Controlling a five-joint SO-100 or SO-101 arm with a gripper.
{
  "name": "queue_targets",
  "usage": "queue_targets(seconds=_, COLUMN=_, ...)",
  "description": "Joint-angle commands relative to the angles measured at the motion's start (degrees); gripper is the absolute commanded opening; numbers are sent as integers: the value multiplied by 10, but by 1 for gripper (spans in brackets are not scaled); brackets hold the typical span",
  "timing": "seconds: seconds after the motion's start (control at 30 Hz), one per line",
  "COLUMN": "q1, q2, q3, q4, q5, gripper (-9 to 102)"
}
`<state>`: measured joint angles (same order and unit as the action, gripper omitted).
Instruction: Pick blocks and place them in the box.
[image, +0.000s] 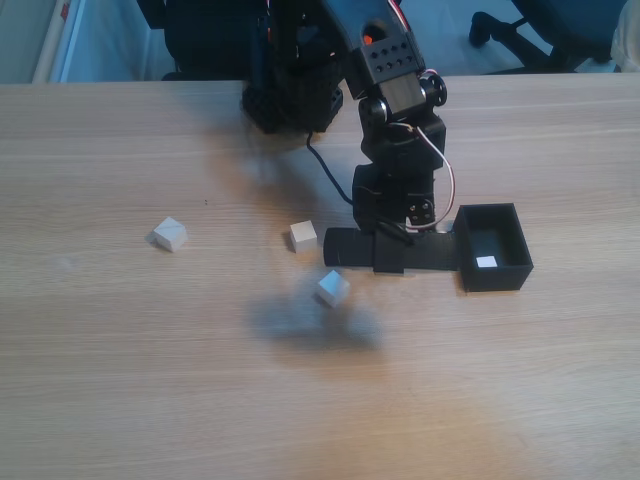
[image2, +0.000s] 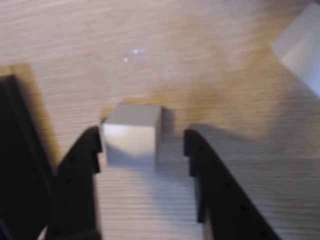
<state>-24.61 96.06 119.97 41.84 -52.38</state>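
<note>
The gripper (image2: 142, 150) hangs low over the table (image: 120, 400) with its jaws parted wider than a block, and a pale block (image2: 131, 139) sits between the fingertips. In the wrist view the block touches or nearly touches the left finger (image2: 80, 170), with a clear gap on the right, so nothing is gripped yet. To take it well, the arm would likely do best to centre the block between the fingers, or let the closing jaw slide it square, and to drop low enough for the pads to meet its flat sides.

In the fixed view the black box (image: 492, 246) stands on the table just right of the arm (image: 395, 170), with a flat white square on its floor. Left of the box three blocks are in sight: the nearest below the gripper (image: 333, 288), another (image: 303, 236) beside it, the third (image: 169, 234) well apart. The jaws straddle a fourth, hidden here by the gripper. A second block (image2: 302, 47) shows at the wrist view's upper right, clear of the fingers. Nothing blocks the way to the box.
</note>
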Motion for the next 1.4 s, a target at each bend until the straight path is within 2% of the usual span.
queue_targets(seconds=0.0, q1=1, q2=4, q3=-17, q4=-10, q5=4, gripper=14)
queue_targets(seconds=0.2, q1=2, q2=18, q3=-5, q4=-23, q5=14, gripper=0)
queue_targets(seconds=0.43, q1=-5, q2=114, q3=-11, q4=51, q5=19, gripper=0)
queue_targets(seconds=0.63, q1=-51, q2=178, q3=-62, q4=111, q5=13, gripper=0)
queue_targets(seconds=1.03, q1=-148, q2=102, q3=-236, q4=159, q5=82, gripper=0)
queue_targets(seconds=1.13, q1=-156, q2=90, q3=-240, q4=161, q5=92, gripper=1)
queue_targets(seconds=1.27, q1=-158, q2=86, q3=-230, q4=167, q5=93, gripper=16)
queue_targets(seconds=1.37, q1=-157, q2=88, q3=-223, q4=174, q5=83, gripper=19)
